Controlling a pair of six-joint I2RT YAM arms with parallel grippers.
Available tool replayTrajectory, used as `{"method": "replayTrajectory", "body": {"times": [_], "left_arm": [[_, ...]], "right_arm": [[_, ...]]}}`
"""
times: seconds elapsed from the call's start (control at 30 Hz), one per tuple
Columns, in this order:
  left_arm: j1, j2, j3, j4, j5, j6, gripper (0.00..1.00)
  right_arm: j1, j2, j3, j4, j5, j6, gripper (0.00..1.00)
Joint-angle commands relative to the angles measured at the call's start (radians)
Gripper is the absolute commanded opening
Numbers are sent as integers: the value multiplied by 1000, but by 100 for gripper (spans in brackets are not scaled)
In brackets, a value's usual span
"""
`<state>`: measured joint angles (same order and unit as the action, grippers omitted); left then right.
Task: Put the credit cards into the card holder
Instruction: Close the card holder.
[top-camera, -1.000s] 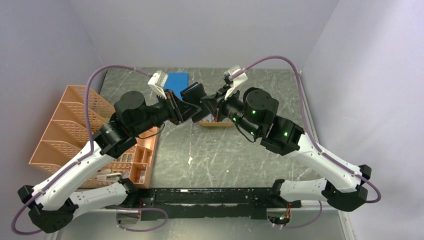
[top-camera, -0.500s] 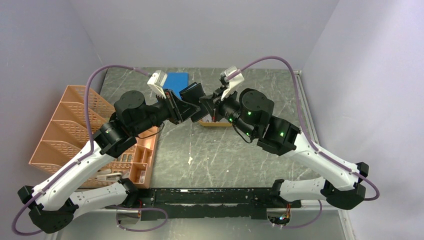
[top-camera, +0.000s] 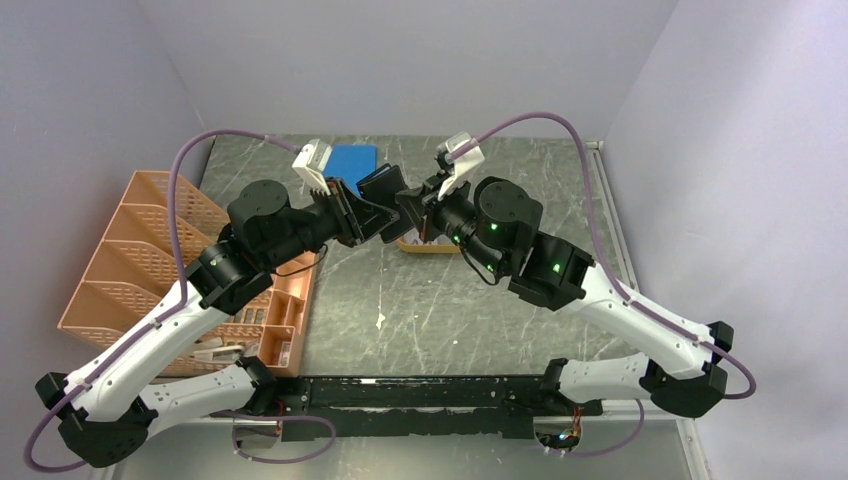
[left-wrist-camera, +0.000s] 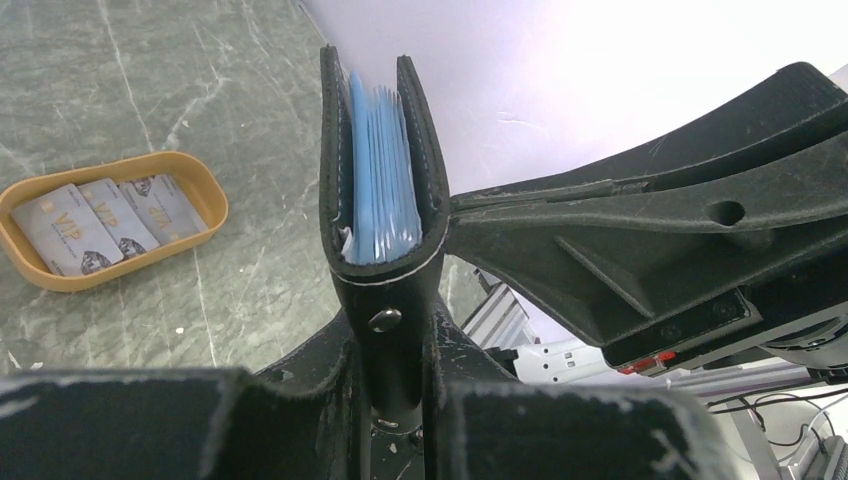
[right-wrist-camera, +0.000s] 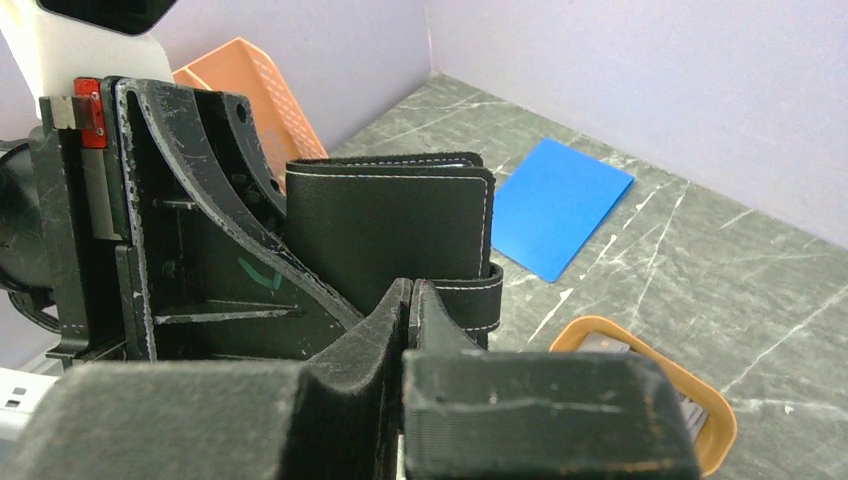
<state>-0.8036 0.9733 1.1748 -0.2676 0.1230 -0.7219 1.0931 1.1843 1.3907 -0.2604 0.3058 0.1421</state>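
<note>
Left hand (left-wrist-camera: 394, 372) narrow, clamps card holder (left-wrist-camera: 383, 268) at lower end; holder upright above surface (left-wrist-camera: 150, 90), blue pockets showing; right hand (right-wrist-camera: 410, 300) fully closed, tips beside holder's snap tab, grip on tab unclear; credit cards (left-wrist-camera: 100, 222) lie in orange oval tray (left-wrist-camera: 216, 205), apart from holder.
</note>
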Motion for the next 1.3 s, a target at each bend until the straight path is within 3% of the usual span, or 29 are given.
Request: {"method": "replayTrajectory", "body": {"times": [0.0, 0.63, 1.27], "left_arm": [[-28, -26, 39, 260, 175, -47, 5], [-28, -107, 16, 259, 84, -44, 5], [-28, -130, 1, 510, 151, -195, 5]], "right_arm": [[32, 86, -51, -54, -88, 40, 0], [36, 33, -146, -22, -73, 73, 0], [35, 2, -258, 104, -108, 157, 0]]}}
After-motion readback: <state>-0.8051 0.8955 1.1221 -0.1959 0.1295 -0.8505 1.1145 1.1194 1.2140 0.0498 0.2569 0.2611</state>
